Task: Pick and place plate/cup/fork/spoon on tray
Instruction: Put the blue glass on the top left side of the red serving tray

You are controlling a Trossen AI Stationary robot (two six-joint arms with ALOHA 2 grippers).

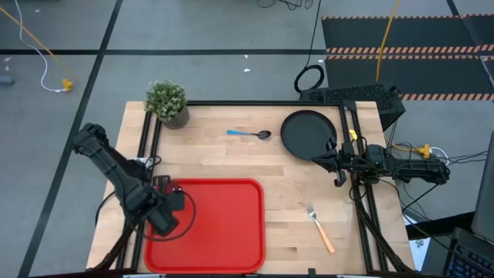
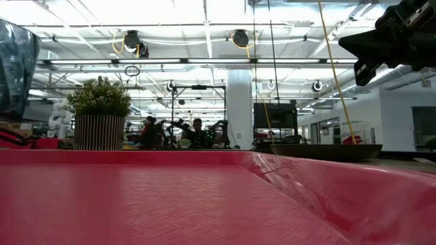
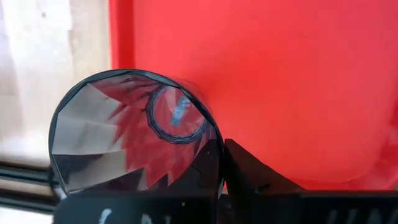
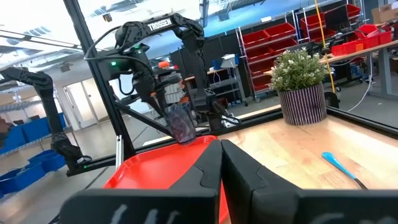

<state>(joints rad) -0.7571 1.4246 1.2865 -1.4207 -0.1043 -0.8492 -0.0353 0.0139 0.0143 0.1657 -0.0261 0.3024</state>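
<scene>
The dark translucent cup (image 3: 134, 134) is in my left gripper (image 1: 166, 210), above the left part of the red tray (image 1: 231, 232); it also shows in the low view (image 2: 15, 61) and the right wrist view (image 4: 180, 121). My right gripper (image 1: 318, 160) is shut and empty, in the air by the near right edge of the black plate (image 1: 307, 133), which lies flat on the table. The blue-handled spoon (image 1: 248, 133) lies left of the plate. The orange-handled fork (image 1: 320, 228) lies right of the tray. My left gripper pinches the cup's wall at the rim (image 3: 214, 140), one finger (image 3: 208, 171) inside the cup and the other (image 3: 252, 177) outside. The fingers come from above, pointing down. The cup hangs below them, mouth up, lifted clear of the tray.
A potted green plant (image 1: 167, 102) stands at the table's far left corner. Black frame rails run along the table's left (image 1: 147, 139) and right (image 1: 359, 193) sides. Bare wood lies between the tray and the fork.
</scene>
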